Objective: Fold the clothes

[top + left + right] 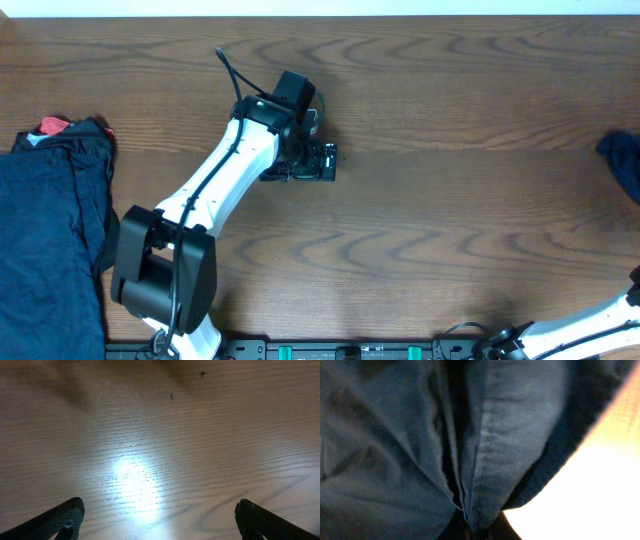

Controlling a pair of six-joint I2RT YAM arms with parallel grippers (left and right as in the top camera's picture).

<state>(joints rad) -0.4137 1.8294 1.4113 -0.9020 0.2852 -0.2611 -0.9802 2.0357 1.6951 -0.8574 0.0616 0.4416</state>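
At the near right edge of the table (420,110), my right arm (600,322) runs out of the overhead view. My right gripper (477,532) is closed tight on a navy garment (510,435). Its own camera shows almost nothing but blue cloth, with a stitched seam running down into the pinch. I judge I hold it by that seam so a firm edge leads when it is drawn out flat.

At the near left, a pile of clothes (50,230) lies against the table's left edge. It is dark navy and wrinkled, with a red piece (52,126) showing at its far end. It seems parked there to leave the middle free for folding.

Further in, my left arm (225,175) reaches from the near left toward the table's centre. My left gripper (157,515) is wide open and holds nothing, and only lit wood grain lies between the fingers. It is probably waiting for cloth to arrive.

At the right edge, level with it, a corner of navy fabric (622,165) pokes into view. It is likely the garment I am gripping, though I cannot tell for certain.
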